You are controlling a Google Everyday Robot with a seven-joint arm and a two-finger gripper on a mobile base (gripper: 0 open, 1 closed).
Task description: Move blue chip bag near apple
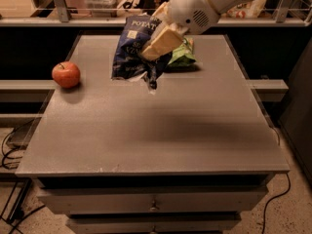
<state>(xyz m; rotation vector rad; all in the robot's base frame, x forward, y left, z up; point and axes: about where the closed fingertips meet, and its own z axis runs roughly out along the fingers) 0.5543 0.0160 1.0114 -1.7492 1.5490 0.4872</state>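
The dark-blue chip bag [131, 50] with white lettering hangs lifted above the far middle of the grey table [161, 126], crumpled and tilted. My gripper [158, 45] comes in from the upper right and is shut on the bag's right side, its tan fingers [163, 40] pressed into the foil. The red apple [66, 74] sits at the table's left edge, well to the left of the bag and apart from it.
A smaller green snack bag [181, 55] lies on the table just right of and behind the blue bag. A shelf with railing [58, 4] and clutter runs behind the table. Drawers [153, 204] sit below the front edge. Cables [9, 150] lie on the floor at left.
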